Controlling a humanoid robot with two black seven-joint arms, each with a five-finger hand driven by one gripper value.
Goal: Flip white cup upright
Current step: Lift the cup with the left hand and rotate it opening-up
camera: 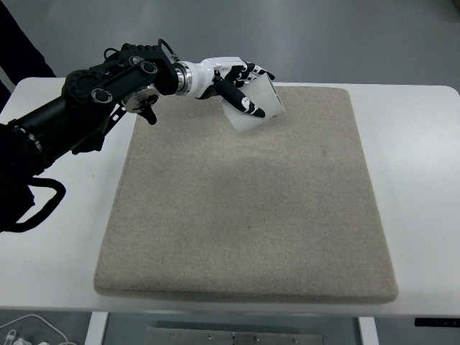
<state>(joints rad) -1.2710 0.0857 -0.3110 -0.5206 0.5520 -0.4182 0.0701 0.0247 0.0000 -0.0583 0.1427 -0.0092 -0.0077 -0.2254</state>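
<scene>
While most of the mat (244, 208) lies bare, the only activity sits at its far edge. That mat is a beige felt pad covering the middle of a white table (420, 215); a strip of bare tabletop runs along its left, right and near sides, and a narrower strip runs behind its far edge. The pad's whole centre, right half and near half are open surface.

From the picture's left edge the left arm (86, 104) reaches in on a diagonal, its black forearm crossing the table's far left corner and its wrist passing over the mat's corner. The left hand (233, 83), white with black finger segments, is closed around the cup (260, 104): the fingers wrap over its top and one black fingertip lies down across its side. The cup is white, tilted rather than upright, and is held at the mat's far edge, near its middle. Whether its lower part touches the pad or hangs just above it cannot be told.

At the lower left, beyond the table's edge, a white cable (32, 332) curls on the floor. A dark loop (39, 205) lies over the table's left side, beside the arm. Nothing stands on the mat near the cup.
</scene>
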